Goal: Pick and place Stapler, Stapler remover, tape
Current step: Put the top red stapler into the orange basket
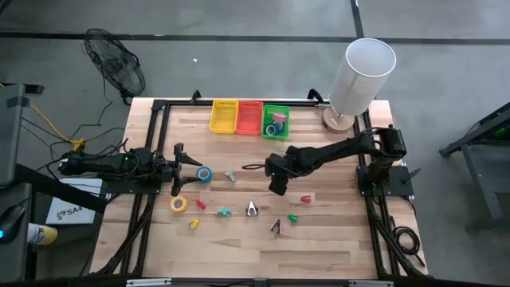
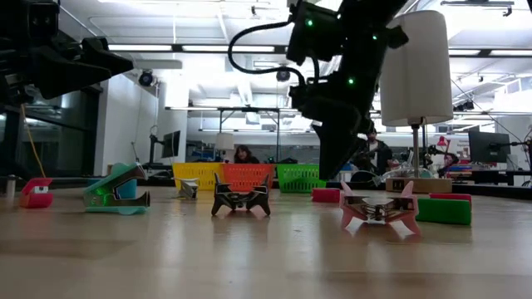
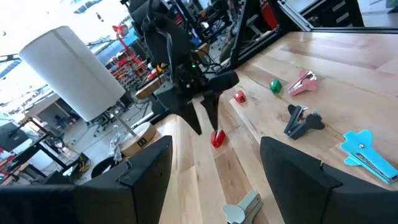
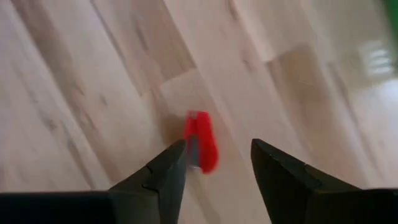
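Note:
My right gripper (image 1: pixel 277 188) hangs open, fingers pointing down, just above a small red stapler (image 4: pixel 200 149). The stapler lies on the table and also shows in the left wrist view (image 3: pixel 217 138). The fingertips stand on either side of it and clear of it. My left gripper (image 1: pixel 179 169) waits open at the table's left, next to a blue tape roll (image 1: pixel 204 174). A yellow tape roll (image 1: pixel 178 204) lies flat nearer the front. A green basket (image 1: pixel 276 119) holds a pink roll (image 1: pixel 279 118) and a blue one (image 1: pixel 272 129).
Yellow (image 1: pixel 224 116) and red (image 1: pixel 250 117) baskets stand beside the green one at the far edge. A red stapler (image 1: pixel 304 197), a green one (image 1: pixel 292 216), and pink (image 1: pixel 276 226), dark (image 1: pixel 252 209) and teal (image 1: pixel 224 212) staple removers lie around. A white lamp (image 1: pixel 360 72) stands far right.

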`<action>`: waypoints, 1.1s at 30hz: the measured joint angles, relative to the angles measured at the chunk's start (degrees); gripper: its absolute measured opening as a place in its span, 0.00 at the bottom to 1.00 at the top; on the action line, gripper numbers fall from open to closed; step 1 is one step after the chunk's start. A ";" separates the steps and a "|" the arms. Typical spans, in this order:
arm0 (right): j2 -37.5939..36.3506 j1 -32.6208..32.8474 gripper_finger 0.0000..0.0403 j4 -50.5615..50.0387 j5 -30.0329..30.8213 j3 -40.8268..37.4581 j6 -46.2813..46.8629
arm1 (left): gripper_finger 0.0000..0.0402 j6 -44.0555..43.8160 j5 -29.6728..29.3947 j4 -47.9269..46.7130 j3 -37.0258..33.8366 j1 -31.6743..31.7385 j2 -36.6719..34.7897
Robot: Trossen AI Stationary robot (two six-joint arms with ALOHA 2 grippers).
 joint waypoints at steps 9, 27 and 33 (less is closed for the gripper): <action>0.02 -1.29 0.56 5.06 -3.16 -3.83 0.28 | 0.59 0.00 -0.01 0.00 0.00 -0.01 0.01; -0.19 -0.68 0.41 15.95 -4.02 -10.59 -7.68 | 0.59 0.00 -0.01 0.00 0.00 -0.01 0.01; -0.13 -0.68 0.34 16.20 -4.17 -10.61 -8.79 | 0.59 0.00 -0.01 0.00 0.00 0.01 -0.01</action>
